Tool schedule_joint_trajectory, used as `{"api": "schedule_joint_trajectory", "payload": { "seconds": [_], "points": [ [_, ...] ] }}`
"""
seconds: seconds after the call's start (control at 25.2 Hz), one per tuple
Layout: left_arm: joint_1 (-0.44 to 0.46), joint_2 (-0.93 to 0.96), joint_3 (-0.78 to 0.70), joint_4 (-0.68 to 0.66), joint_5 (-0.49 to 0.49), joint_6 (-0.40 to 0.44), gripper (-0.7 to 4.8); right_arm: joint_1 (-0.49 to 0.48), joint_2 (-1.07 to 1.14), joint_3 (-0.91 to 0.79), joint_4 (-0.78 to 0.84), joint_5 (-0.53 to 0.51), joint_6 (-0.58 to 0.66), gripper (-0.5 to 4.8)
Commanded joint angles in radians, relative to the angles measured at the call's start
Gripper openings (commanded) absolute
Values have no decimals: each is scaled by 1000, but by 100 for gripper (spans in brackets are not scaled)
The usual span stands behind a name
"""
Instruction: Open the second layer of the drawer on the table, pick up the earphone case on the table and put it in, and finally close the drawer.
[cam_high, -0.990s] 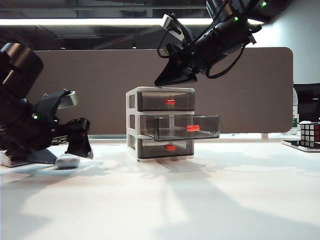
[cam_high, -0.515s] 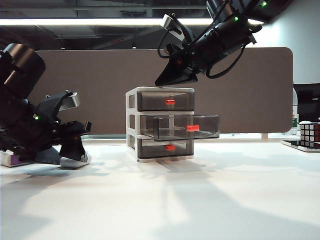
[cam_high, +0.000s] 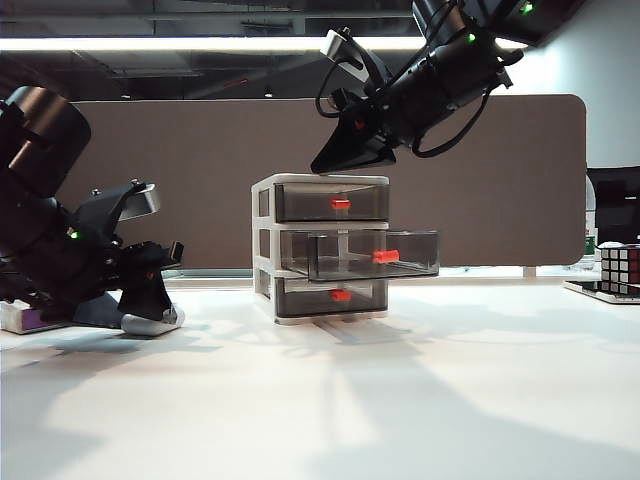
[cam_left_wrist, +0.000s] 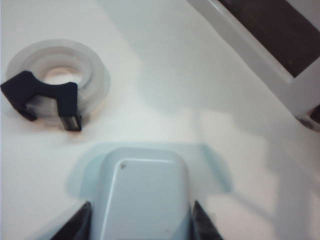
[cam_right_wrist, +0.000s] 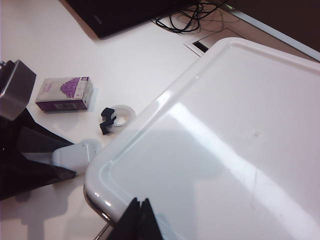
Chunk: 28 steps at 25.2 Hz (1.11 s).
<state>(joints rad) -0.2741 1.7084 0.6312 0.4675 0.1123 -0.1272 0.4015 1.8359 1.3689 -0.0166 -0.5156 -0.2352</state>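
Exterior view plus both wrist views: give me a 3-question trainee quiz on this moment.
1. True or false: the middle smoky grey translucent drawer of the white-framed three-tier unit is pulled out.
2. What lies between the left gripper fingers? A) glossy white rounded earphone case B) purple-and-white box C) clear tape roll with black clip
3. Where is the right gripper?

Key: 1 true. 2 A; it sits on the white table. 3 Above the unit's top, jaws together, holding nothing.
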Motion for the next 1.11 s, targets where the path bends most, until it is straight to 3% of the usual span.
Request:
{"api": "schedule_joint_trajectory", "payload": {
  "seconds": [0.04,0.44,0.52,0.59,0.63,0.75,1.11],
  "points": [
    [0,-35,-4,-36,23,13,178,1,-6,6,14,2,3,-4],
    [-1,-215,-3,-63,45,49,179,1,-6,6,23,2,4,-4],
    [-1,-214,-3,-90,45,49,250,1,-6,6,21,2,5,-4],
    [-1,-212,-4,-137,47,68,377,1,-6,6,21,1,24,-4],
    [-1,-211,-4,-139,46,80,401,1,-6,6,21,1,26,-4],
    [-1,-211,-4,-137,45,58,437,1,-6,6,21,1,26,-4],
    [-53,-69,-3,-55,-1,-12,437,1,-6,6,20,2,26,-4]
  ]
}}
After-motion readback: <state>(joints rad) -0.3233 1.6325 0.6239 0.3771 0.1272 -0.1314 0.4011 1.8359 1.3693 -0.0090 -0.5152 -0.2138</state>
